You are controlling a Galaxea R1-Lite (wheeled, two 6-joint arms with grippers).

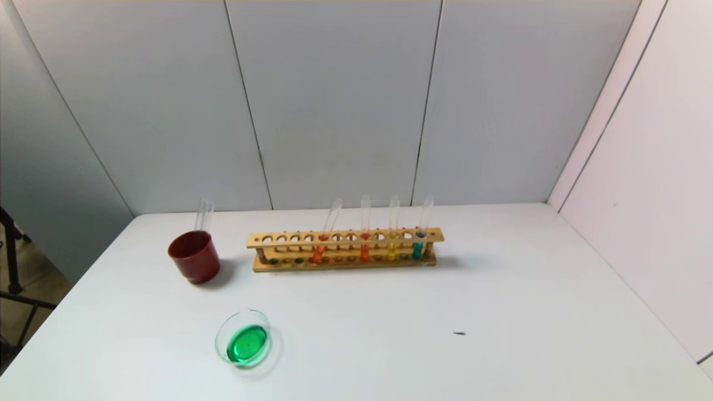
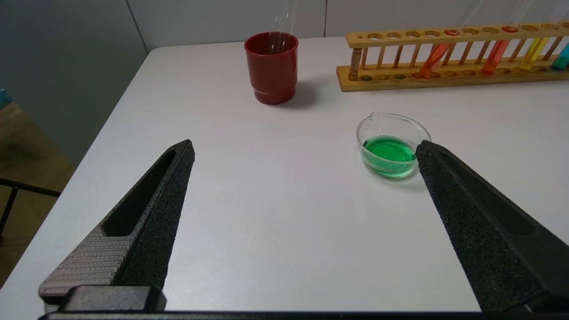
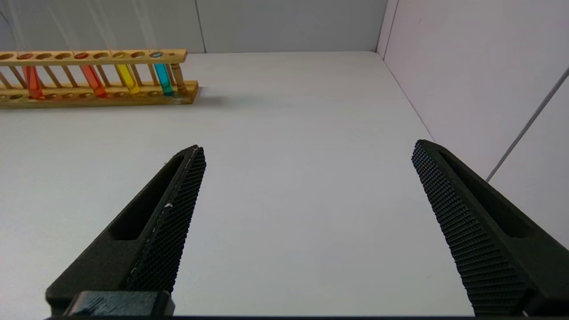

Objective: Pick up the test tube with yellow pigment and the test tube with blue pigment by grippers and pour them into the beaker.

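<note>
Your inventory of the white worktop [image 1: 501, 289]:

1. Small, low, clear glass beaker [image 1: 243, 338] with a pouring lip, holding a shallow layer of green liquid. It stands near the front on your left, apart from everything else.

2. Opaque dark-red cup [image 1: 194, 257], upright, behind the beaker and just beside the left end of the rack. Two slim clear glass tubes [image 1: 204, 215] stand in it, leaning on the rim; you cannot tell what, if anything, is in them. No pale yellow or sky-blue liquid shows in any tube, so these two may be the task's tubes.

3. Long wooden test tube rack [image 1: 345, 249], set across the middle of the worktop. It carries four glass tubes: a tilted one with orange-red liquid [image 1: 319, 252], an upright one with orange-red liquid [image 1: 365, 250], one with golden-yellow liquid [image 1: 392, 249], and one with teal-blue liquid [image 1: 418, 247] at the right end. The remaining holes show no tubes.

4. Left gripper [image 2: 304, 149], black, textured fingers spread wide, holding nothing. It hangs over the front-left of the worktop, with the beaker well ahead of and below the fingertips.

5. Right gripper [image 3: 309, 149], black, fingers likewise spread wide with nothing between them, over bare worktop on the right, well apart from the rack.

6. A small dark speck [image 1: 459, 333] lies on the worktop at front right.
</note>
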